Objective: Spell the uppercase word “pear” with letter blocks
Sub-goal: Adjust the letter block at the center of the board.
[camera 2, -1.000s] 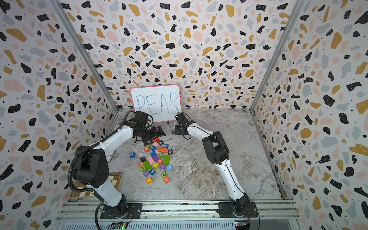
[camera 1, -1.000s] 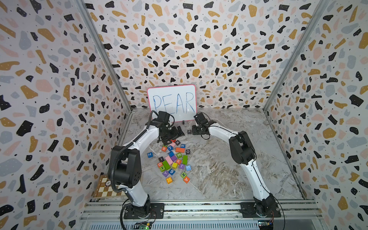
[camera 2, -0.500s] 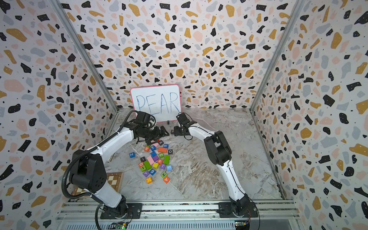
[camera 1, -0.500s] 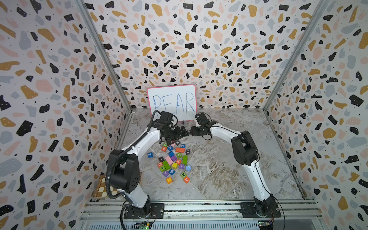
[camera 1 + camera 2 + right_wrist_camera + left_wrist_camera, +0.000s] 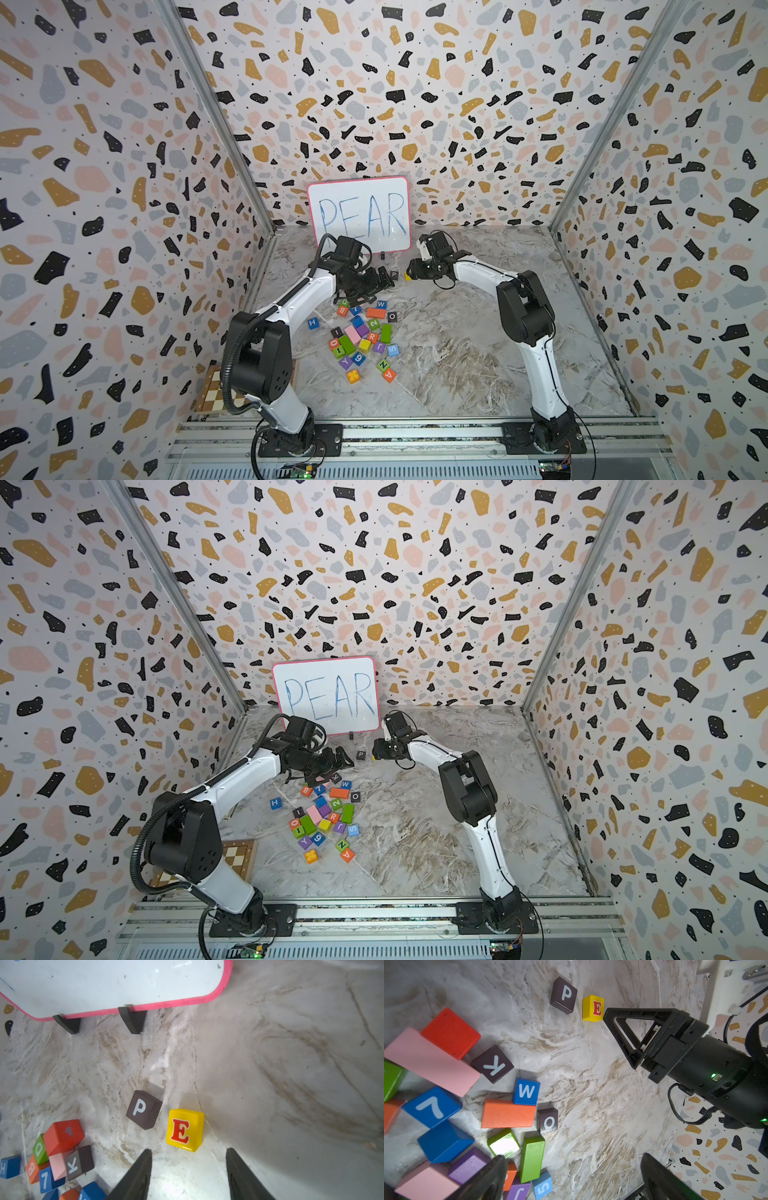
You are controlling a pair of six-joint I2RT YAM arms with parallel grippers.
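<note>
The black P block [image 5: 143, 1109] and the yellow E block [image 5: 185, 1129] are found side by side on the surface [image 5: 270, 1084], just before the whiteboard [image 5: 104, 980] — P turned slightly askew, E squarer, a narrow gap between them. Both are small cubes, set letter-up. The orange A block [image 5: 389, 375] lies at the near edge of the pile [image 5: 357, 332], and the R block [image 5: 373, 337] sits within it, hemmed in by neighbours. The right jaws are seen parted and empty, just to the right of E. The left jaws are spread wide, holding nothing, above the pile's far edge. Two letters are judged placed — A is called for next, to be lifted clear and set on E's free side.
</note>
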